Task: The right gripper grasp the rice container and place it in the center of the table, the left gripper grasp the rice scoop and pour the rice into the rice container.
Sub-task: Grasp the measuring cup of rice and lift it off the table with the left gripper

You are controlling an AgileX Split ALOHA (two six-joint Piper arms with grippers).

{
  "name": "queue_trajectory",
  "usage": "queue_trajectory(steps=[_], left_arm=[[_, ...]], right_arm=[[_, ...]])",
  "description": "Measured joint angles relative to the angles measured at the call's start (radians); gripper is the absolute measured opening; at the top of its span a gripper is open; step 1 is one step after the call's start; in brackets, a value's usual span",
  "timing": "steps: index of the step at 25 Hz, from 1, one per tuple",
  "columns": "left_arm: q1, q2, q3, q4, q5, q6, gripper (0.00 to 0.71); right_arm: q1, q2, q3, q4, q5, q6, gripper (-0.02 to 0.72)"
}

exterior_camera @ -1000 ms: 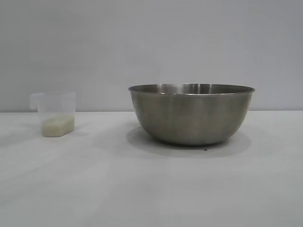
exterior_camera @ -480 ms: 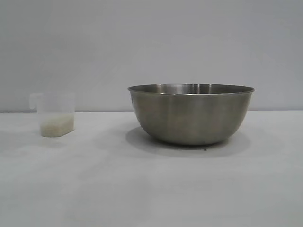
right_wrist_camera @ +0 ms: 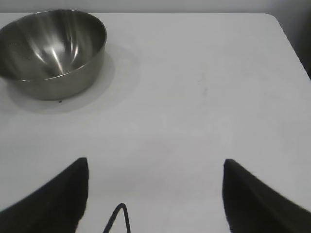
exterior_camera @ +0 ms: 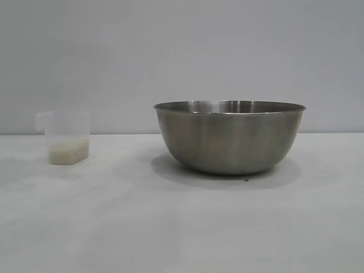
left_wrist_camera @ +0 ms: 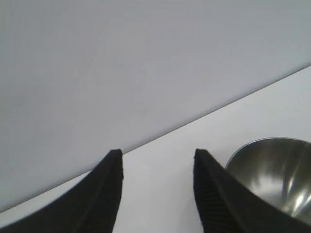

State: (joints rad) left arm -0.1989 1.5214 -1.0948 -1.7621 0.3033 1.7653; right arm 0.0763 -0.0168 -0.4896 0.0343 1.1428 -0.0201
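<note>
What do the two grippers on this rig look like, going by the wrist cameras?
Both are matt black. The left gripper has two curved, tapering fingers with fine ribbing along their inner edges. The right gripper shows two broad, pointed black fingers, plain as far as visible, with a thin black cable loop between them. No markings show.

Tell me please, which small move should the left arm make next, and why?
Probably it should turn toward the rice scoop to grasp it. The rice container already stands near the table centre, the rice is still in the scoop, and the left gripper is open, holding nothing and facing the bowl.
</note>
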Motion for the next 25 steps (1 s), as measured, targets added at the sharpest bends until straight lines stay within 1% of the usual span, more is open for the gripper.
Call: queue_trajectory(steps=[2,3,4,6,7,8,9,10,11,12,13,15,16,17,20,22,25], left_arm=[[0.0,-0.009,-0.004,0.056,0.008,-0.093,0.323],[0.0,-0.011,-0.012,0.131,0.01,-0.156,0.323],[0.0,-0.011,-0.028,0.234,0.015,-0.256,0.323],[0.0,-0.011,-0.075,0.5,0.028,-0.545,0.323],[-0.002,-0.011,-0.106,0.686,0.033,-0.697,0.323],[-0.01,-0.011,-0.135,0.891,0.033,-0.899,0.323],[-0.02,-0.011,-0.156,1.064,0.023,-1.101,0.323],[-0.034,-0.012,-0.163,1.258,0.0,-1.257,0.323],[-0.055,-0.013,-0.165,1.422,-0.015,-1.413,0.323],[-0.075,-0.013,-0.165,1.547,-0.027,-1.527,0.323],[-0.097,-0.013,-0.165,1.618,-0.033,-1.599,0.323],[-0.127,-0.013,-0.165,1.701,-0.058,-1.663,0.323],[-0.136,-0.015,-0.149,1.71,-0.106,-1.681,0.323],[-0.143,-0.017,-0.129,1.712,-0.176,-1.691,0.323],[-0.156,-0.028,-0.039,1.701,-0.375,-1.711,0.323],[-0.161,-0.037,0.038,1.724,-0.45,-1.711,0.323],[-0.163,-0.039,0.189,1.76,-0.552,-1.711,0.323]], right_arm=[[0.0,0.0,0.0,0.0,0.0,0.0,0.472],[0.0,0.0,0.0,0.0,0.0,0.0,0.472],[0.0,0.0,0.0,0.0,0.0,0.0,0.472],[0.0,0.0,0.0,0.0,0.0,0.0,0.472],[0.0,0.0,0.0,0.0,0.0,0.0,0.472],[0.0,0.0,0.0,-0.002,0.0,0.0,0.472],[0.0,0.0,0.0,-0.002,0.0,0.0,0.472],[0.0,0.0,0.0,-0.002,0.0,0.0,0.472],[0.0,0.0,0.0,-0.002,0.0,0.0,0.472],[0.0,0.0,0.0,-0.002,0.0,0.0,0.472],[0.0,0.0,0.0,-0.002,0.0,0.0,0.472],[0.0,0.0,0.0,-0.002,0.0,0.0,0.472],[0.0,0.0,0.0,-0.002,0.0,0.0,0.472],[0.0,0.0,0.0,-0.002,0.0,0.0,0.472],[0.0,0.0,0.0,-0.002,0.0,0.0,0.472],[0.0,0.0,0.0,-0.002,0.0,0.0,0.472],[0.0,0.0,0.0,-0.002,0.0,0.0,0.472]])
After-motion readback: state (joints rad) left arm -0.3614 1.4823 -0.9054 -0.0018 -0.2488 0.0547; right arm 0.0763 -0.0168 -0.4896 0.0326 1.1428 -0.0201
